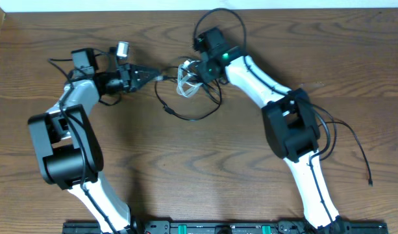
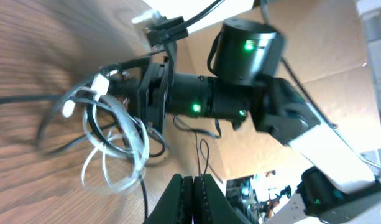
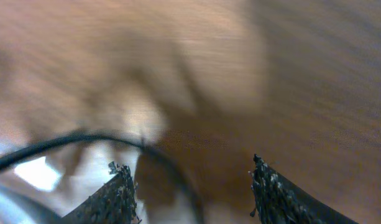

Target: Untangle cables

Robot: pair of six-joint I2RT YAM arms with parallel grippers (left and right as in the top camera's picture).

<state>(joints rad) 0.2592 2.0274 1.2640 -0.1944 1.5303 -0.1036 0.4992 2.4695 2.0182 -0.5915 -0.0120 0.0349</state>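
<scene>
The cables lie tangled at the table's middle: a white coil point(image 1: 187, 83) point(image 2: 109, 155) and a thin black cable point(image 1: 186, 116) looping out below it. My left gripper point(image 1: 156, 77) point(image 2: 193, 199) points at the tangle from the left with its fingers pressed together, and a thin black strand point(image 2: 199, 155) runs into the tips. My right gripper point(image 1: 197, 73) point(image 3: 193, 186) hangs low over the white coil, open. A black cable point(image 3: 84, 140) passes between its fingers point(image 3: 119, 196), with white cable point(image 3: 35, 174) at the left, blurred.
Another thin black cable point(image 1: 354, 140) lies at the right beside the right arm's base, its plug point(image 1: 369, 184) near the table edge. A thicker cord point(image 1: 218, 16) arcs above the right wrist. Cardboard walls point(image 2: 339, 56) stand behind the table.
</scene>
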